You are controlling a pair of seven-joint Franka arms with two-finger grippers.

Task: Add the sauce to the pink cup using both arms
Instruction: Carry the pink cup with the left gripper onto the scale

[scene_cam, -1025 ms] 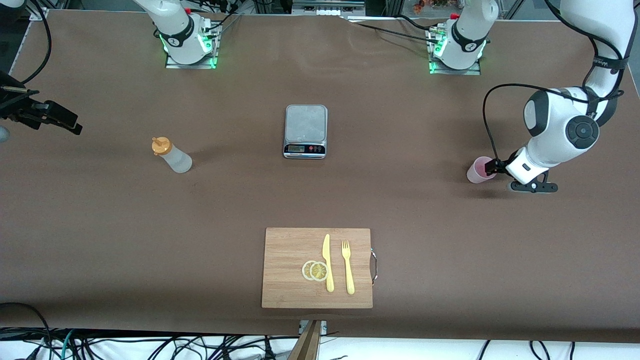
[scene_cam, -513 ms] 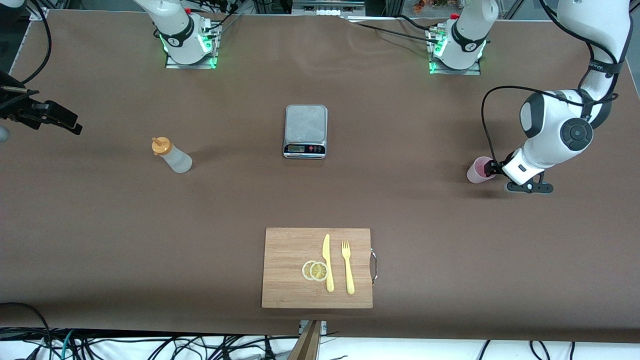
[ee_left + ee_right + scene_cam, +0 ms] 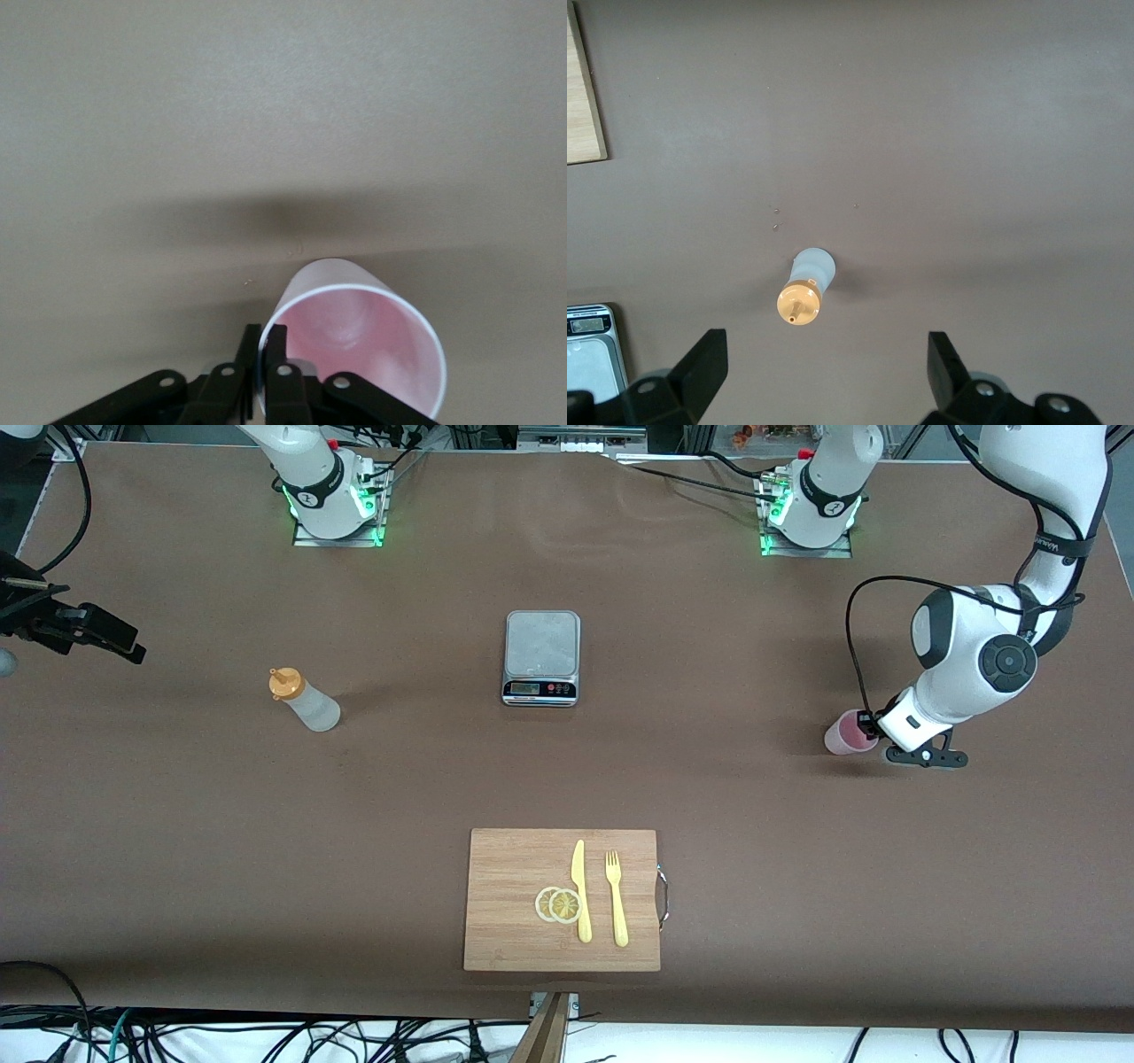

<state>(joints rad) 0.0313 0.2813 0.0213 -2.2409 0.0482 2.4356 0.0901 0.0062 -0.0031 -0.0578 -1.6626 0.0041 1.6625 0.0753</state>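
The small pale pink plastic cup (image 3: 849,732) stands on the brown counter (image 3: 709,797) at the left arm's end, well apart from the translucent orange-capped sauce bottle (image 3: 304,701). In the left wrist view we see the left tool (image 3: 263,367) pinched onto its rim wall, presumably to carry it. In the right wrist view the right tool (image 3: 824,372) hangs spread wide over the bottle, which we judge it will pick up.

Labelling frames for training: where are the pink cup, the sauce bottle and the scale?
pink cup (image 3: 846,735): front view, side wall.
sauce bottle (image 3: 310,709): front view, translucent body.
scale (image 3: 542,643): front view, weighing plate.

Robotics laboratory. Two arm bases (image 3: 335,500) are bolted along the tabletop's (image 3: 177,824) top edge. Loose cables (image 3: 266,1036) trail below its bottom edge.
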